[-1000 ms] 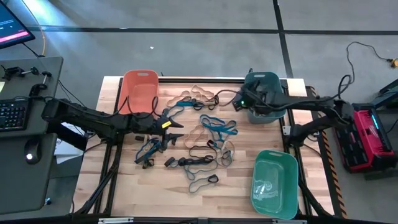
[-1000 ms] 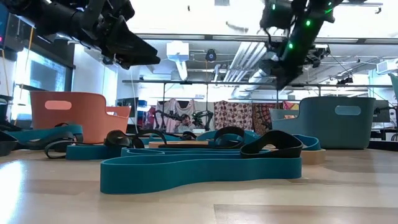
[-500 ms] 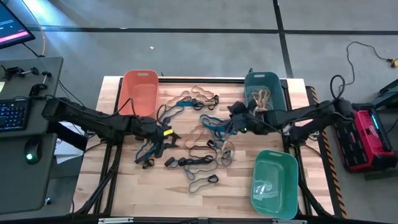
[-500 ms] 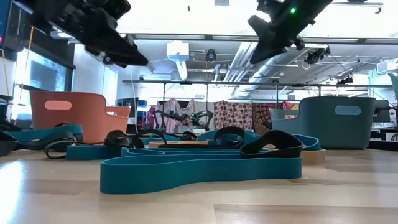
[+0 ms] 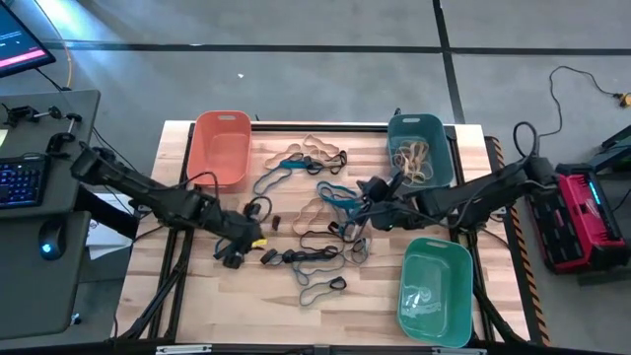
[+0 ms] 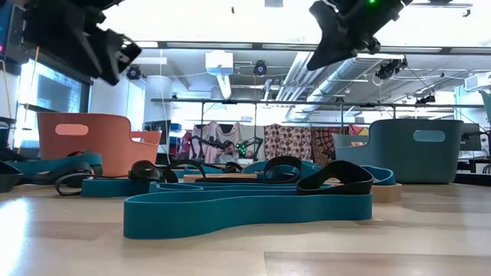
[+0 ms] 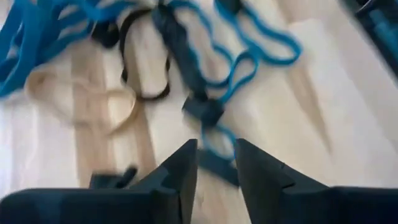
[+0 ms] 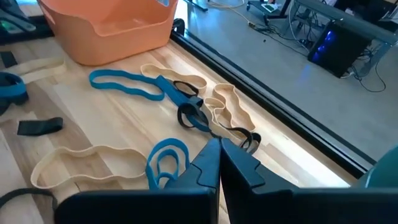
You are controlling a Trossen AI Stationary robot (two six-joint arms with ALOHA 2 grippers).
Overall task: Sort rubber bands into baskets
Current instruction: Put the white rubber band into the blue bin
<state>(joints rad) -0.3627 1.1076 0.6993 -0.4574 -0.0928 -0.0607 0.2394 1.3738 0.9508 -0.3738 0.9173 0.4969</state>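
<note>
Left gripper (image 7: 215, 163) lower left of centre, fingers narrowly apart, well above blue elastic rubber band (image 7: 217, 144), nothing between them. Right gripper (image 5: 368, 187) centre-right, fingers together, empty.

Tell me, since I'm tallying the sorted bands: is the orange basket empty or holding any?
Empty, as far as the high view shows: the orange basket has a bare floor, while the dark teal basket holds tan rubber bands.

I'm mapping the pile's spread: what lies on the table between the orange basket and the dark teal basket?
In the high view, between the orange basket and the dark teal basket lies a tangle of tan, blue and black rubber bands on bare wood.
</note>
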